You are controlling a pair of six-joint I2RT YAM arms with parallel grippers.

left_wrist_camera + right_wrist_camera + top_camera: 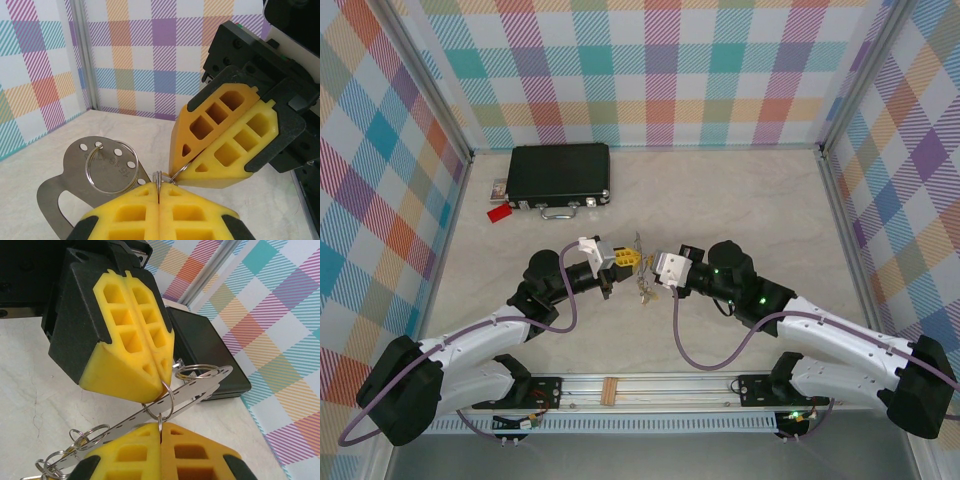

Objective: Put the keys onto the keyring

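Both arms meet over the middle of the surface [740, 200]. We see the left end effector [161, 382] and the right end effector [160, 434] each pressed fully together on the same thin wire keyring [170, 400], tip to tip, with the loop bridging the small gap between them. A flat perforated metal plate [200, 387] appears threaded on that loop and juts toward the far side, carrying a second ring [181, 373]. The keys [643, 291] sit in a small cluster just near of the two end effectors, and we cannot tell whether they dangle or rest on the surface. We judge the keyring to be light, stiff and springy, its slick round wire apt to twist or slip from the foam pads if the hold is shallow, so it is best pinched across the wire on opposite sides, leaving the split coil end free. The keys look light, rigid and flat, and we would take one by its head, flat faces against the pads, hole exposed. The black case [560, 175] lies far left, well apart
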